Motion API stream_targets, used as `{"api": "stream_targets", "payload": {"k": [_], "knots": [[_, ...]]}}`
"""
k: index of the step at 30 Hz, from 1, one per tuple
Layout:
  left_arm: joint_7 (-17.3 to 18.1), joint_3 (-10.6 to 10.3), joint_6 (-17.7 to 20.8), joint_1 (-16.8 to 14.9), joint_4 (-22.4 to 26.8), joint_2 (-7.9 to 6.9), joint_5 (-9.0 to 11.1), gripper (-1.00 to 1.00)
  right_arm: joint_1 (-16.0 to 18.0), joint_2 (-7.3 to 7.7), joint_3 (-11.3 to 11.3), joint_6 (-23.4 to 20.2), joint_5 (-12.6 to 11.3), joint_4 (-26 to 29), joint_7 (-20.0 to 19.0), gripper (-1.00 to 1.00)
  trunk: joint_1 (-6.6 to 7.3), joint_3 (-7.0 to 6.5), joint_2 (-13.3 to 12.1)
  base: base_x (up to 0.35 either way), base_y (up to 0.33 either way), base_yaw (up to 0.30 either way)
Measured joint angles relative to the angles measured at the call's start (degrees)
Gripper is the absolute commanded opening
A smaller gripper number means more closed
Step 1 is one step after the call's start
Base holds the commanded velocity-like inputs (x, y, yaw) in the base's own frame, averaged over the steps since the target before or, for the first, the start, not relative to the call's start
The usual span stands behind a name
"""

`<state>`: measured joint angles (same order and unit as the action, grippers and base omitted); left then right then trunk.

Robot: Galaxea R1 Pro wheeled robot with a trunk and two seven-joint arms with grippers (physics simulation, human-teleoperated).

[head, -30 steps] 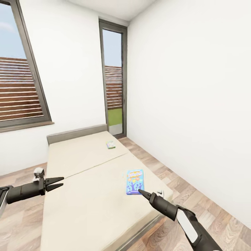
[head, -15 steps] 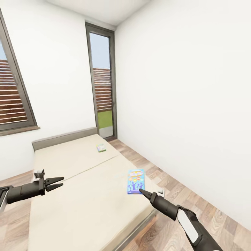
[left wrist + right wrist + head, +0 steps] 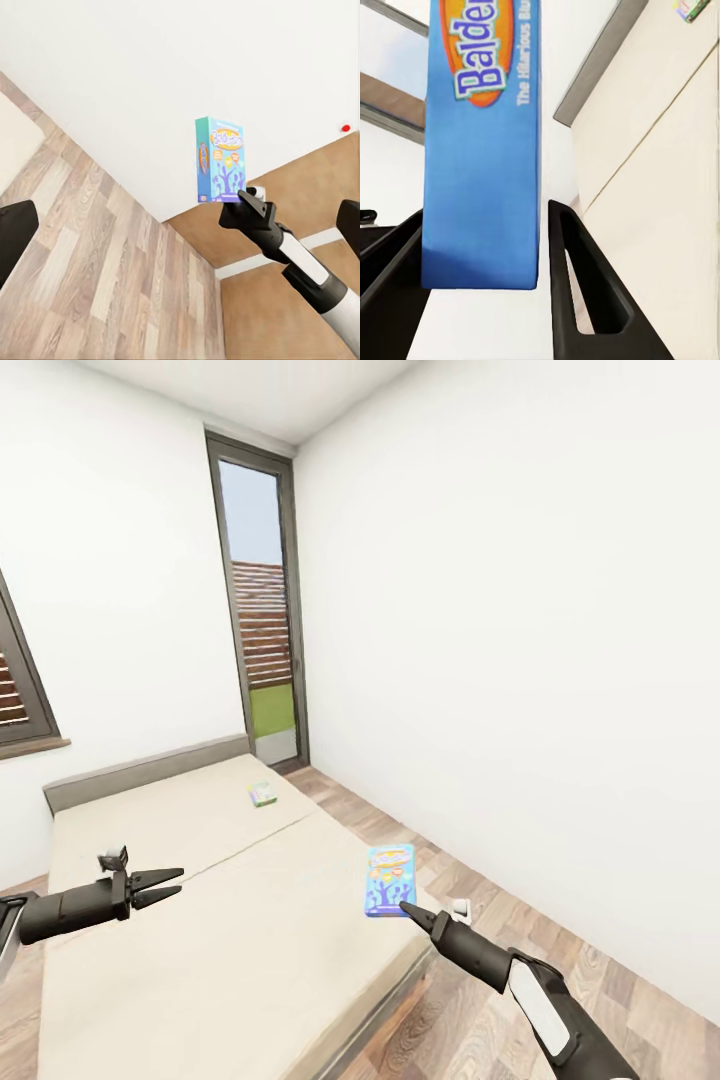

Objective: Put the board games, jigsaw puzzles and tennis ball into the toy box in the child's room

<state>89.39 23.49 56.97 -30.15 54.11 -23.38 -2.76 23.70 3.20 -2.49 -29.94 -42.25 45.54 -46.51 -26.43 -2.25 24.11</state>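
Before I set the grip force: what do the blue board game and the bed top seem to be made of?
The blue board game, between the right gripper's fingers, looks like printed card, smooth and slightly glossy: sharp edges, flat faces, bright lettering in the right wrist view. The bed top looks like matte beige fabric, plain with one seam, though this render shows no weave.

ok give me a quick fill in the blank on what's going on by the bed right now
1. The blue board game is gripped by the ___ claw.
2. The other board game lies on the ___, near the headboard.
3. The left claw is ___ and holds nothing.

Missing words: right; bed; open
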Motion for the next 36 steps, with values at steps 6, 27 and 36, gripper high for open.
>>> {"api": "stream_targets", "payload": {"k": [6,27,36], "knots": [[0.0,0.0,0.0,0.0,0.0,0.00,-0.1,1.00,0.0,0.08,0.1,0.0,0.0,0.0,0.0,-1.00,0.67,-0.96,-1.2,0.000,0.000,-0.210],[0.0,0.0,0.0,0.0,0.0,0.00,-0.1,1.00,0.0,0.15,4.0,-0.3,-0.4,0.0,0.3,-1.00,0.67,-1.26,-1.2,0.000,0.000,-0.169],[0.0,0.0,0.0,0.0,0.0,0.01,-0.1,1.00,0.0,0.11,5.2,-0.5,-0.5,0.1,0.4,-1.00,0.67,-1.06,-1.2,0.000,0.000,-0.183]]}}
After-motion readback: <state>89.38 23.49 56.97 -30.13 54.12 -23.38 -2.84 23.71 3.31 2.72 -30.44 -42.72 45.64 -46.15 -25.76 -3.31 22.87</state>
